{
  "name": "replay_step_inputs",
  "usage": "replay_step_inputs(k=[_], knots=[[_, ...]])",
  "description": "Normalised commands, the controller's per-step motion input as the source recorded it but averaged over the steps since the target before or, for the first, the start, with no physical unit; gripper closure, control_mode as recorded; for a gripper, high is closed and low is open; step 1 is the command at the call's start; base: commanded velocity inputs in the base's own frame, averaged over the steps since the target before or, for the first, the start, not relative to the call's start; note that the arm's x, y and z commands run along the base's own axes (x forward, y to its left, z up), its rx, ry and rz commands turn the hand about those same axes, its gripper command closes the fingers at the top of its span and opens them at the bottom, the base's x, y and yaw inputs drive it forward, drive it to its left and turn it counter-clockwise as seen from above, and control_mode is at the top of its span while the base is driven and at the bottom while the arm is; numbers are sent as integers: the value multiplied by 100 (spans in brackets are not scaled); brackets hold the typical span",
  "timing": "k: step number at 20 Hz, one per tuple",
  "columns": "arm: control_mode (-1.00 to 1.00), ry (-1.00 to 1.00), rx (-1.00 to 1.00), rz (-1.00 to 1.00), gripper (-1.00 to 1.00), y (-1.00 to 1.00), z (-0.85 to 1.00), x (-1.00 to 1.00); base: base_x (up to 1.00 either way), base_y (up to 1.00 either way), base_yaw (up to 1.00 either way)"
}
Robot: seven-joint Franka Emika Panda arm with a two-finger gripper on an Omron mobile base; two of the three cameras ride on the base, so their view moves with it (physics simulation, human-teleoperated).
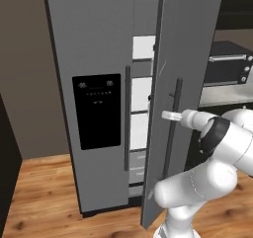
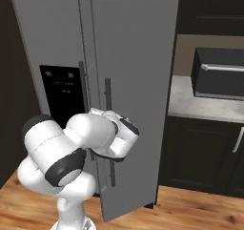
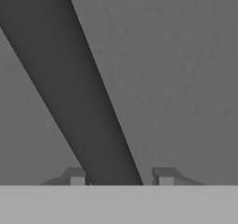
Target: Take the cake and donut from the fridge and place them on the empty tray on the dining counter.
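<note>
The fridge [image 1: 99, 99] stands tall and grey with its right door [image 1: 185, 84] swung partly open, so white shelves [image 1: 142, 91] show in the gap between the two doors. The left door carries a black dispenser panel [image 1: 97, 111] and a long vertical handle [image 1: 127, 118]. The arm reaches forward to the open door's handle [image 1: 174, 128], and the gripper [image 3: 122, 177] sits right at that dark bar: in the hand view the bar [image 3: 79, 93] runs slantwise down between the two fingertips [image 3: 77, 176], which stand apart on either side of it, with a sliver of space to the right one, so they straddle the bar without clamping it. To the right of the fridge a pale counter [image 2: 209, 107] bears a black toaster oven, above dark cabinets [image 2: 205, 152]. The floor [image 1: 44, 192] is wood.
</note>
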Motion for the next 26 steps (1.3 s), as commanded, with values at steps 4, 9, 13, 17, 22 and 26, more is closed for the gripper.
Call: replay_step_inputs(k=[4, 9, 13, 17, 22, 26], knots=[[-100, 0, 3, 8, 100, -41, 17, -24, 0, 0, 0], [-100, 0, 3, 9, 100, -46, 6, -25, 0, 0, 0], [-100, 0, 2, 8, 100, -46, 5, -21, 0, 0, 0], [-100, -1, 1, 8, 100, -45, 2, -17, 0, 0, 0], [-100, 0, 1, 11, 100, -42, 0, -10, 0, 0, 0], [-100, 0, 0, 13, -100, -32, 0, 0, 0, 0, 0]])
